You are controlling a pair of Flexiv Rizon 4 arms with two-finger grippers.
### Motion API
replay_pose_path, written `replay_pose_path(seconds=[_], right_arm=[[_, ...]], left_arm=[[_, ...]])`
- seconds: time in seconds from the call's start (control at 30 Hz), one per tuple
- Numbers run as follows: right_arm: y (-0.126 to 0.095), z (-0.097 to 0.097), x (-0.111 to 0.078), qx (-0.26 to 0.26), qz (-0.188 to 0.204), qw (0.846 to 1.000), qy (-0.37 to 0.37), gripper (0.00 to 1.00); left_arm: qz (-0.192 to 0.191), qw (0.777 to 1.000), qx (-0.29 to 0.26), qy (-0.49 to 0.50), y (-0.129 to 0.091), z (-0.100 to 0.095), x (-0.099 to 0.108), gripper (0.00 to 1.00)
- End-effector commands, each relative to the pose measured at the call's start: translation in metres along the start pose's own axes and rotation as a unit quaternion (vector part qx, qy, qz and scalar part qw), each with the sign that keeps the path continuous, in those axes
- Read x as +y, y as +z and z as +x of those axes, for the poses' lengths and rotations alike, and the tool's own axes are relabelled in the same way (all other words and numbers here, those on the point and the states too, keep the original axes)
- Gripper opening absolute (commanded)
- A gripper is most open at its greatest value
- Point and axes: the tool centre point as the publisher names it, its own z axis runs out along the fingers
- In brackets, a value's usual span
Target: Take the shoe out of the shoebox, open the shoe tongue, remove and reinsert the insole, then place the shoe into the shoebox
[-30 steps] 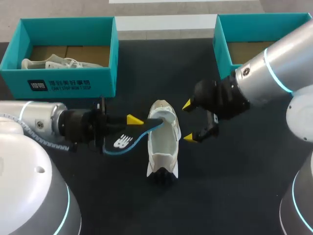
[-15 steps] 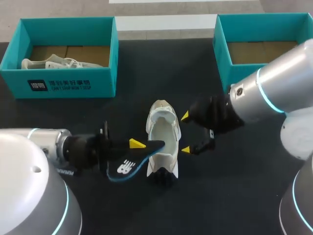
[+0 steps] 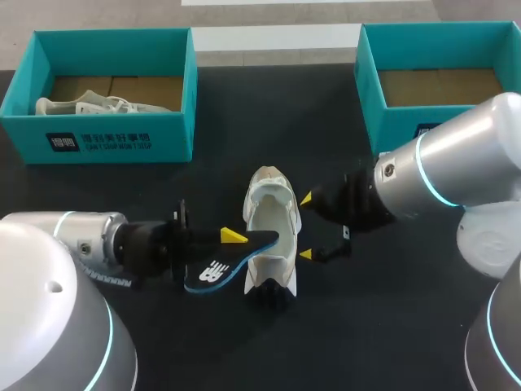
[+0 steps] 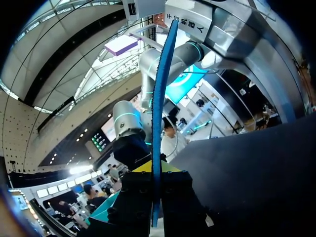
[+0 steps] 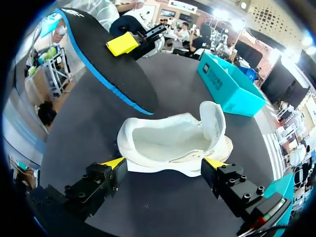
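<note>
A white shoe (image 3: 271, 240) lies on the dark table, its opening facing up; in the right wrist view the shoe (image 5: 173, 140) shows an empty white inside. My left gripper (image 3: 234, 237) is shut on a black insole (image 3: 213, 273) with a blue edge, whose front end hangs over the shoe's opening. In the left wrist view the insole (image 4: 158, 98) stands edge-on between the closed fingers of that gripper (image 4: 155, 173). My right gripper (image 3: 306, 226) is open at the shoe's right side, its yellow tips spread along the shoe's length. From the right wrist view this gripper (image 5: 164, 163) has the shoe just ahead of it.
A teal shoebox (image 3: 106, 134) at the back left holds another pale shoe (image 3: 89, 104). A second teal shoebox (image 3: 383, 90) stands at the back right, partly behind my right arm. The dark tabletop (image 3: 244, 147) lies bare between the boxes and the shoe.
The left gripper has lowered the insole, its front end still over the shoe's opening. The right gripper has moved down at the shoe's side.
</note>
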Motion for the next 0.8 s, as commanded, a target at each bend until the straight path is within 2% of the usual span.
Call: replay_pose_path(seconds=[0.03,0.37,0.63,0.8], right_arm=[[0.008,-0.001,0.002,-0.007,0.005,1.0,0.0,1.0],[0.016,-0.004,0.005,-0.029,0.029,0.999,0.0,1.0],[0.019,-0.005,0.004,-0.049,0.008,0.999,0.013,1.0],[0.019,-0.005,0.004,-0.049,0.008,0.999,0.013,1.0]], left_arm=[[0.006,1.0,0.002,0.0,0.002,0.002,0.007,0.0],[0.01,1.0,0.003,-0.003,0.004,0.001,0.01,0.0],[0.01,1.0,0.01,0.001,0.005,-0.003,0.01,0.0],[0.009,1.0,0.015,-0.003,0.003,-0.003,0.006,0.0]])
